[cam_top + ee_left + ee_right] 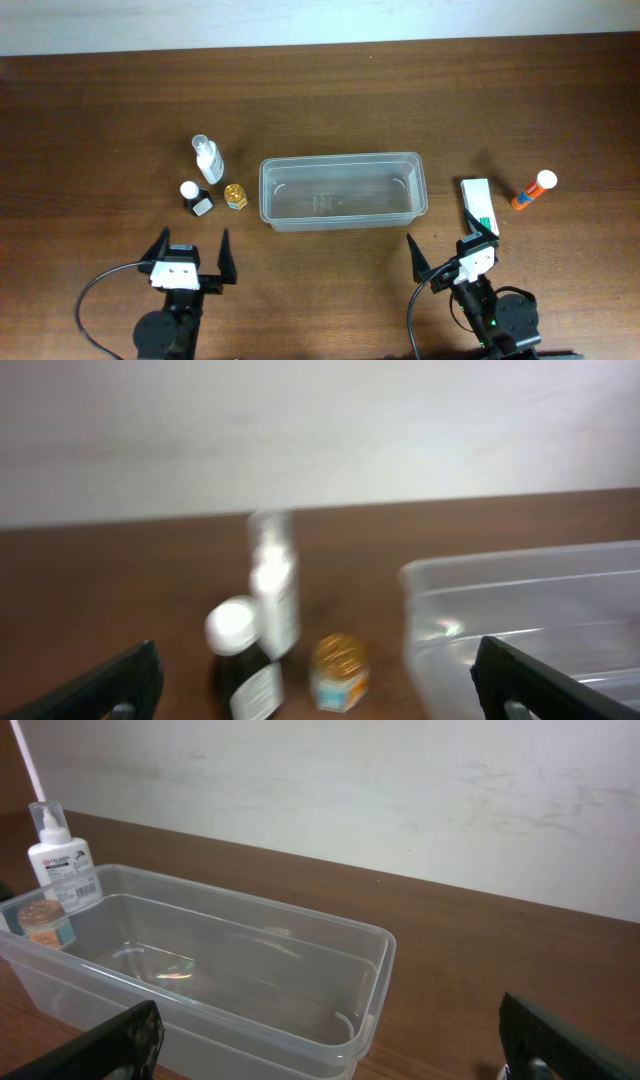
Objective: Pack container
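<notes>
The container, a clear shallow plastic tub, lies empty in the middle of the table. To its left are a white spray bottle, a dark bottle with a white cap and a small gold-lidded jar. My left gripper stands open just in front of these, holding nothing. In the left wrist view the dark bottle, jar and spray bottle show ahead between the jaws, with the container at right. My right gripper is open by the container's near right corner.
A white-and-green carton lies right of the container, close to my right gripper. An orange tube with a white cap lies further right. A pale wall backs the brown wooden table.
</notes>
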Available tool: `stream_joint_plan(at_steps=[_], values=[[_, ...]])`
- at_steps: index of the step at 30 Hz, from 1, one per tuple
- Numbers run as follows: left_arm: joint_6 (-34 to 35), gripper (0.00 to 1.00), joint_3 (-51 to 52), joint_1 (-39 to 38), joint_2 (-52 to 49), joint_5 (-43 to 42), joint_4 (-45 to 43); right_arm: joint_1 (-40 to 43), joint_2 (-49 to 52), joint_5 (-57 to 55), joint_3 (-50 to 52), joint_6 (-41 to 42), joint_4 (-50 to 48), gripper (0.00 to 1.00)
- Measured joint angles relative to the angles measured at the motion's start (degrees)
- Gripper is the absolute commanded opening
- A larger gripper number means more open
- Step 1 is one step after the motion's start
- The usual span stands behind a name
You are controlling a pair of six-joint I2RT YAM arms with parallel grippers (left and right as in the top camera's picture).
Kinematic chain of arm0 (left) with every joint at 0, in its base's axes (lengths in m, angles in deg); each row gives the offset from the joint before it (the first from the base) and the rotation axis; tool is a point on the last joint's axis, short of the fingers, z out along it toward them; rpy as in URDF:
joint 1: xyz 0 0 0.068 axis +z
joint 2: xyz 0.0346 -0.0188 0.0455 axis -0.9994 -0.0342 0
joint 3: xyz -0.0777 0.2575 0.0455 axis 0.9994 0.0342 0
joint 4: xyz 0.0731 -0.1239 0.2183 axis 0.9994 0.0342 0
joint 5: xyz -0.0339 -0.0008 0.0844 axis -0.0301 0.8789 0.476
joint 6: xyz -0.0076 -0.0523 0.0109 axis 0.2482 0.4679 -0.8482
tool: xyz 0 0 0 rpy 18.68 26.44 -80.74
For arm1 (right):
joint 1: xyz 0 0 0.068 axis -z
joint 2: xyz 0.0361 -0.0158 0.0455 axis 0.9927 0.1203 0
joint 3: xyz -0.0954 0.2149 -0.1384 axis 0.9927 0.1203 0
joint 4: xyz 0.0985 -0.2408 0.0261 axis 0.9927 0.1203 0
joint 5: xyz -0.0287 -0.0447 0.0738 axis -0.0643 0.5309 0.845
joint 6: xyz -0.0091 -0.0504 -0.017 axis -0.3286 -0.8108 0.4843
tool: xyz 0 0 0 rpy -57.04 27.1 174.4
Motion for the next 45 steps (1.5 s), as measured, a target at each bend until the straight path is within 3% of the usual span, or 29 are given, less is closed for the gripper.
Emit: stream_joint_plan(at_steps=[7, 14, 17, 26, 31, 35, 45], values=[[0.0, 0.99, -3.45, 0.0, -0.13, -8.7, 1.77, 0.0, 0.0, 0.0, 0.0, -0.02, 0.0, 0.98], [-1.66, 0.99, -26.18, 0.0, -9.4, -8.09, 13.16, 0.0, 0.0, 0.0, 0.0, 0.0, -0.02, 0.98], [-4.44, 1.0, -38.34, 0.0, -18.51, -7.85, 22.18, 0.0, 0.0, 0.0, 0.0, -0.02, 0.02, 0.98], [-10.4, 0.99, -79.71, 0.0, -57.4, -7.34, 62.4, 0.0, -0.02, -0.02, 0.0, -0.02, 0.0, 0.98], [-11.04, 0.99, -96.76, 0.0, -72.57, -6.75, 75.65, 0.0, -0.04, -0.02, 0.0, 0.0, 0.0, 0.98], [-11.19, 0.99, -100.8, 0.0, -77.2, -4.81, 77.75, 0.0, -0.04, -0.02, 0.0, 0.0, 0.0, 0.98], [-10.8, 0.99, -100.0, 1.03, -83.8, 0.98, 80.46, 0.0, -0.04, -0.02, 0.0, -0.02, 0.0, 0.98]])
